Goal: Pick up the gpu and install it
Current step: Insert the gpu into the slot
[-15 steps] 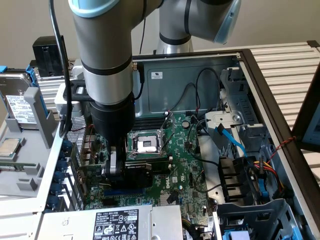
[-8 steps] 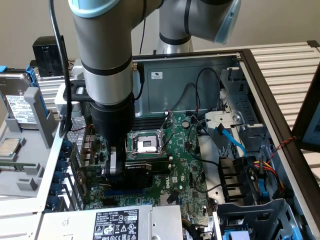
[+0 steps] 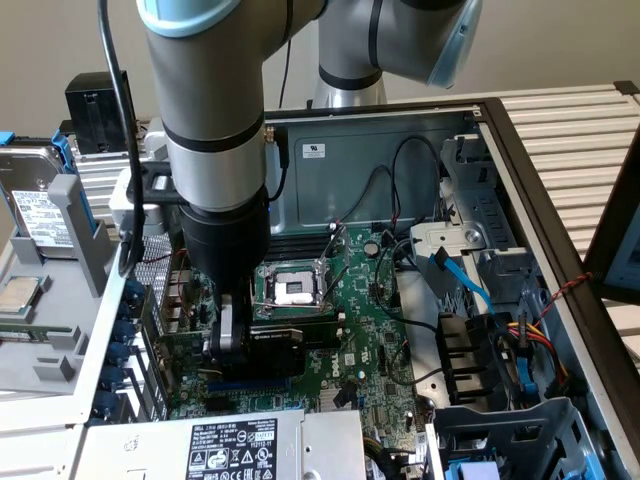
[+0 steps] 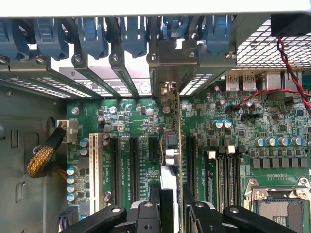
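The arm stood low inside the open black computer case, a card in its grip.
In the exterior view, the black two-fingered gripper hung over the large green motherboard, jaws closed partway on the gpu, a small green card with a black fan block (held upright, on edge). In the wrist view, the gpu's silver metal bracket sat among the rear slots; whether the card was seated, I couldn't tell.

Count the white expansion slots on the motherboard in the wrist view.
1: the white slot stands beside the long black slots, toward the yellow-sleeved cable. Others may lie hidden under the gpu held in the hand.
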You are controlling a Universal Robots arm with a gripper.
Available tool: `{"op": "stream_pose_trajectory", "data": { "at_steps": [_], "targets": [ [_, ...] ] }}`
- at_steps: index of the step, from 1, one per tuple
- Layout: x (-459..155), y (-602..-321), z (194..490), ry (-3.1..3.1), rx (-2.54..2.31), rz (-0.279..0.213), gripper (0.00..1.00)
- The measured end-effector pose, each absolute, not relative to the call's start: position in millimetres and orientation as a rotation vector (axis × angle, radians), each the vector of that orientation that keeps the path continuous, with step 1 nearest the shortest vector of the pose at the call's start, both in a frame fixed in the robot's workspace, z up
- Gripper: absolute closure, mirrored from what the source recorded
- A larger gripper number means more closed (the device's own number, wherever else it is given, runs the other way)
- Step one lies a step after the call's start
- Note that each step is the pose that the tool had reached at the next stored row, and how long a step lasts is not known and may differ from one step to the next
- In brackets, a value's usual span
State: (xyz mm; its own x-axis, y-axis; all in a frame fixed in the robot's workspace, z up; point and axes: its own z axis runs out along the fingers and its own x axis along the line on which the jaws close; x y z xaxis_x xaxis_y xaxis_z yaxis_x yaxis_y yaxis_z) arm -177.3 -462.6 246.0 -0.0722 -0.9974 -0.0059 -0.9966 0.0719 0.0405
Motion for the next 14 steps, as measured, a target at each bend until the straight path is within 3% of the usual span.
{"op": "stream_pose_trajectory", "data": {
  "at_steps": [14],
  "targets": [
    [-177.3,-462.6,245.2,-2.281,2.122,-0.048,0.72]
  ]
}}
